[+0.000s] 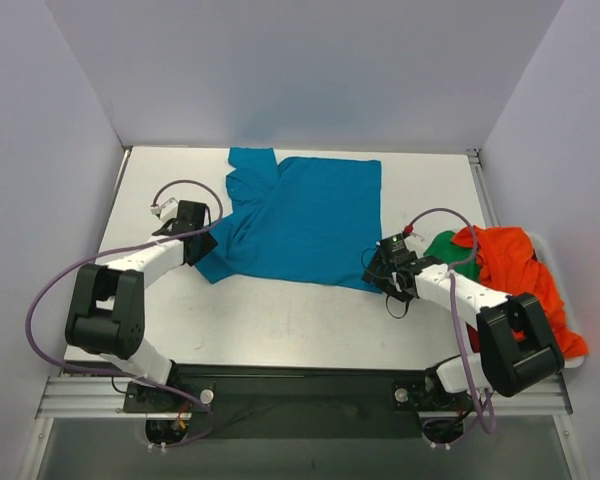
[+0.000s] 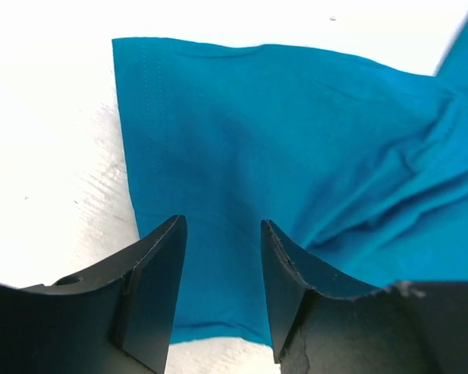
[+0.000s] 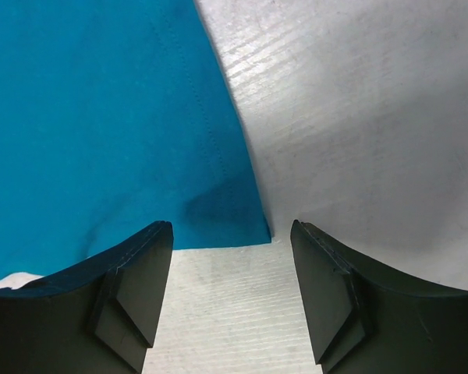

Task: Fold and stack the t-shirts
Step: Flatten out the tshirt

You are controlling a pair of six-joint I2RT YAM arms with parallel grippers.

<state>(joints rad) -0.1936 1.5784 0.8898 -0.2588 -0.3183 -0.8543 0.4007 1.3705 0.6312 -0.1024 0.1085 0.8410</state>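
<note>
The white table (image 1: 280,320) carries everything. Behind the right claw (image 1: 380,266) and off to its outer side, beside that arm's forearm, lies a crumpled heap: an orange-red t-shirt (image 1: 520,265) with a green t-shirt (image 1: 445,248) poking out at the edge nearest the claw. The heap is apart from the fingers. A purple cable (image 1: 40,290) loops out behind the left claw (image 1: 202,245) and another arches over the right wrist; both stay behind the fingertips.

The teal-blue t-shirt (image 1: 300,215) is spread flat on the table between the two claws, with one part bunched at its far left corner.

In the left wrist view, the left claw (image 2: 222,226) stands spread, with a clear gap between its fingers. The teal cloth (image 2: 296,156) lies under that gap and runs on ahead. Its straight stitched edge is just outside the left-hand finger, and it is wrinkled ahead of the right-hand finger.

In the right wrist view, the right claw (image 3: 232,227) is spread wide. The shirt's near corner (image 3: 101,132) sits under the gap, close to the right-hand finger, and bare table lies before that finger. Neither claw pinches the cloth.
</note>
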